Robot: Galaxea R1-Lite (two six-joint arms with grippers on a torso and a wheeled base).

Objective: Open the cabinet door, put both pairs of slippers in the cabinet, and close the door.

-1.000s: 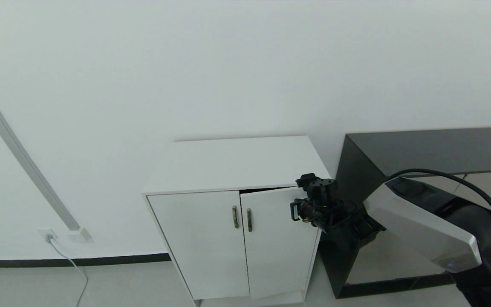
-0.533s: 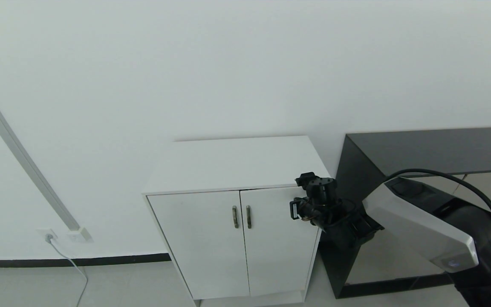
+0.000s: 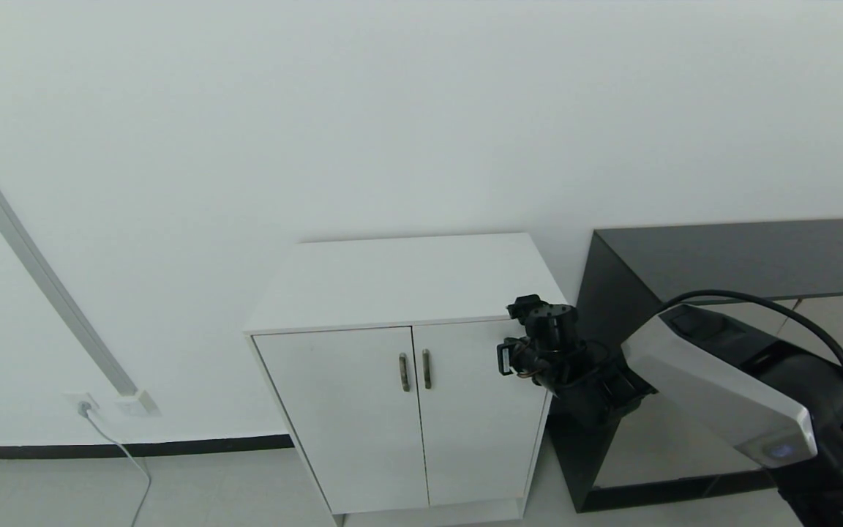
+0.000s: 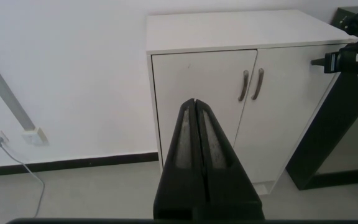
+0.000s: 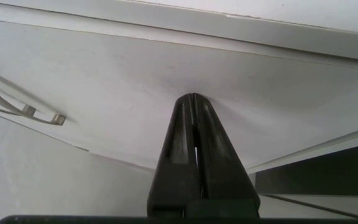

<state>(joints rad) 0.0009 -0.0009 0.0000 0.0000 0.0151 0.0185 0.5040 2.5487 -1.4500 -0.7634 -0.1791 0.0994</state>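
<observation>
Jaws pressed together, cabinet door (image 3: 476,410) now closed

White cabinet (image 3: 352,410) with dull grey handles (image 3: 404,372) — black, glossy sideboard (image 3: 743,256).

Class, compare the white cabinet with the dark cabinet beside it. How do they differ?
The white cabinet is matt, with two metal handles mid-front; the dark cabinet has a glossy, reflective front. The shut right gripper has its tip at the white cabinet's front, not the dark cabinet's. Both stand against the wall.
</observation>
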